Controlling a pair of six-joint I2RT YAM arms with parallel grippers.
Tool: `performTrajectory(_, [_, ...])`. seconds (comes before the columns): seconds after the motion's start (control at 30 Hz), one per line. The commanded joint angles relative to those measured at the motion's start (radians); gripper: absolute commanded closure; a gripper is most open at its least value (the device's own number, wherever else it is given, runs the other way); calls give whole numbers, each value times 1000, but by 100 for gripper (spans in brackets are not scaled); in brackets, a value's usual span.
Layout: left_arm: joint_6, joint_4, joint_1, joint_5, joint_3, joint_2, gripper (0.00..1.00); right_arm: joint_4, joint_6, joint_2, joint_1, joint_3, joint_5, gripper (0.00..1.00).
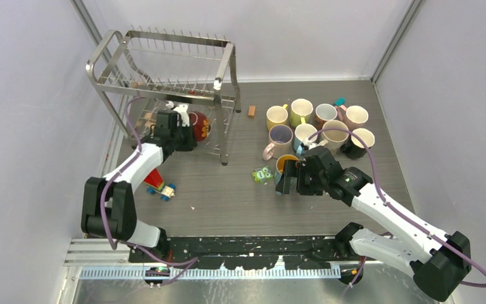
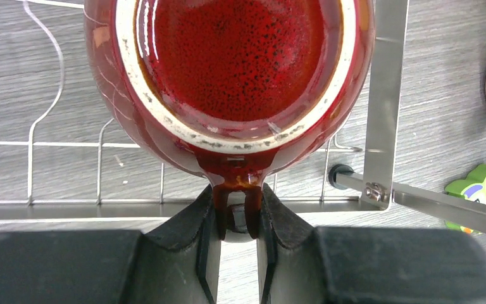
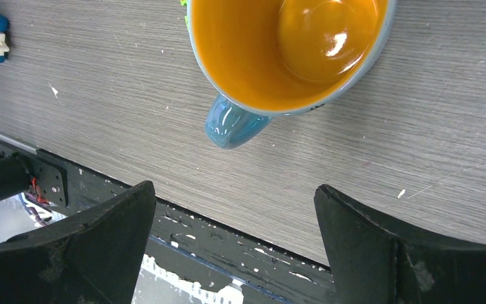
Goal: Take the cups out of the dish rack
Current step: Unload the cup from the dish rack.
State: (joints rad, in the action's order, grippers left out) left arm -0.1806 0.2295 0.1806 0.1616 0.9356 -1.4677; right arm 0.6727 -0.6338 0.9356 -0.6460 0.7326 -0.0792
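One red cup (image 1: 200,125) sits in the rack (image 1: 225,63), in the lower tier at its right end, under the row of prongs. Seen from the left wrist, its base faces the camera and shows only glossy, speckled red glaze within its pale ring. The left jaws are nearly together, clamped on that cup's handle (image 2: 237,209) with one finger pressing each side, above the tier's wires.

Nine other cups stand upright on the tabletop (image 1: 228,202), right of the rack and well apart from it. Eight form a tight cluster (image 1: 304,133) toward the far right. A blue cup (image 1: 285,163) stands nearer the arms, just beside a green owl block (image 1: 262,174). Its inside is bare orange glaze.

The right jaws are spread wide and grip nothing. They hang just on the near side of the blue cup, whose handle (image 3: 231,123) points at the gap between them without touching either.
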Motion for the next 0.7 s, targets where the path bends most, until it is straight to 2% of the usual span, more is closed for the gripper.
performTrajectory(0.0, [-27, -126, 7, -73, 6, 108, 100, -46, -9, -6, 0, -10, -10, 0])
performTrajectory(0.37, [-79, -30, 34, -183, 8, 174, 100, -75, -21, 16, 2, -3, -17, 0])
performTrajectory(0.67, [-166, 47, 70, -268, -63, 294, 100, -116, -40, 41, 1, 2, -25, 0])
